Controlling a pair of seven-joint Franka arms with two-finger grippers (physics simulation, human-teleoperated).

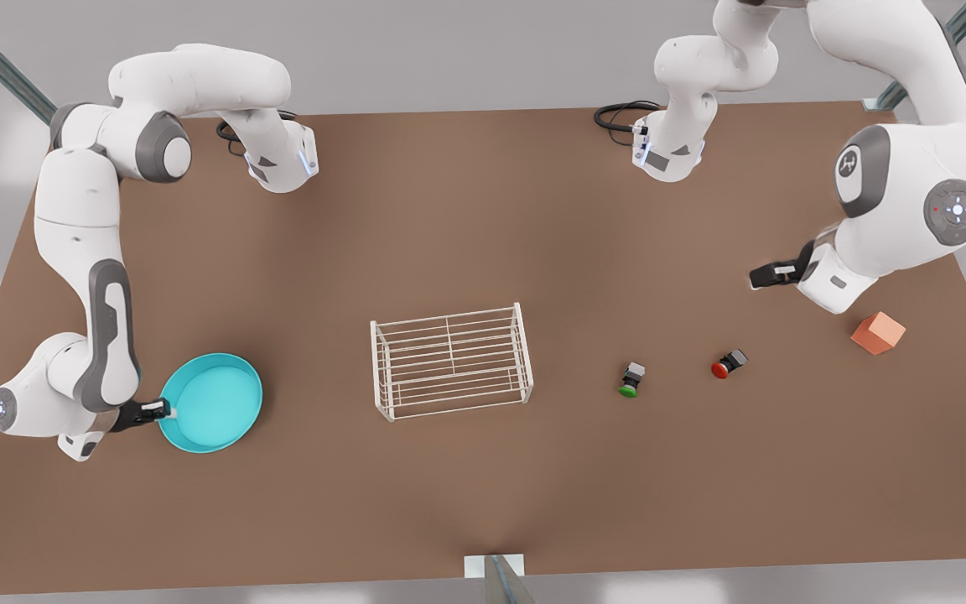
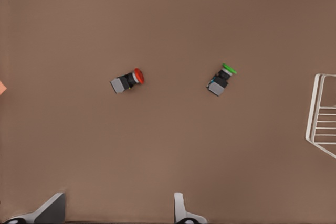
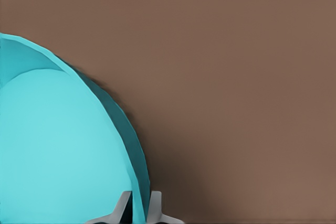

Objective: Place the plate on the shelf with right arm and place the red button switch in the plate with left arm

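Note:
The turquoise plate [image 1: 215, 407] [image 3: 52, 145] is at the front view's left, a little in front of the table's middle. My right gripper [image 1: 166, 411] [image 3: 139, 211] is shut on its rim, one finger inside and one outside. The white wire shelf [image 1: 449, 361] [image 2: 323, 114] stands mid-table with nothing on it. The red button switch [image 1: 728, 364] [image 2: 127, 81] lies on its side toward the front view's right. My left gripper [image 1: 764, 275] [image 2: 118, 203] hovers open above the table, behind and to the right of that switch, holding nothing.
A green-capped switch [image 1: 631, 380] [image 2: 222, 78] lies between the shelf and the red one. An orange cube [image 1: 877, 332] [image 2: 1, 87] sits to the right of the red switch. Brown table [image 1: 483, 503] stretches bare between plate and shelf.

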